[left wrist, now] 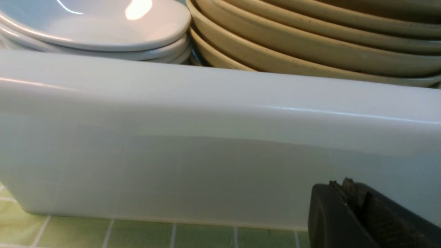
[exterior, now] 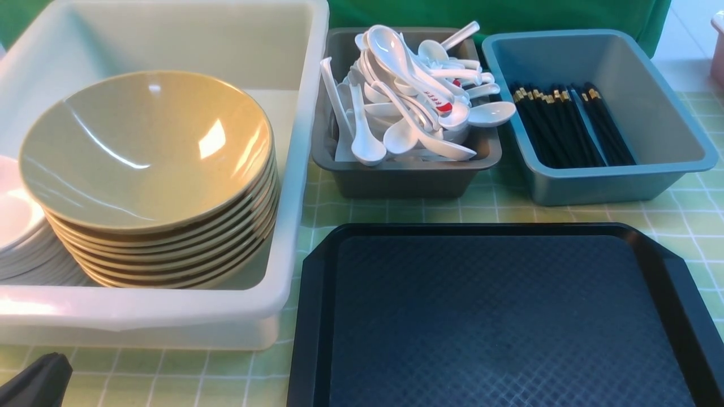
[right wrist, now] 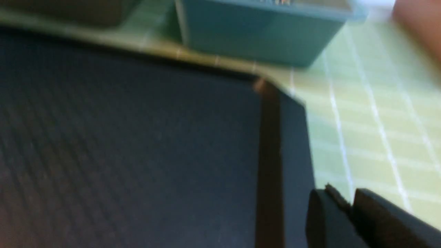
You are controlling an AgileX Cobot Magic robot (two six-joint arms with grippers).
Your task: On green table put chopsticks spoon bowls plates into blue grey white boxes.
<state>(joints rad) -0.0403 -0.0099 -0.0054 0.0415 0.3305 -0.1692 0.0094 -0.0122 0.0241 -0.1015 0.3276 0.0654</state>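
Observation:
The white box (exterior: pixel 294 186) on the left holds a stack of tan bowls (exterior: pixel 147 152) and white plates (exterior: pixel 17 226). The grey box (exterior: pixel 396 178) holds a heap of white spoons (exterior: pixel 407 96). The blue box (exterior: pixel 667 113) holds black chopsticks (exterior: pixel 571 124). My left gripper (left wrist: pixel 341 187) is shut and empty, low beside the white box's near wall (left wrist: pixel 172 144); its tip shows at the front view's bottom left (exterior: pixel 39 379). My right gripper (right wrist: pixel 341 198) is slightly open and empty over the black tray's right edge (right wrist: pixel 293 137); it does not show in the front view.
A black tray (exterior: pixel 503 316) lies bare at the front right on the green checked tablecloth (exterior: pixel 696 209). A pink object (exterior: pixel 718 45) sits at the far right edge. The blue box (right wrist: pixel 262 38) shows blurred in the right wrist view.

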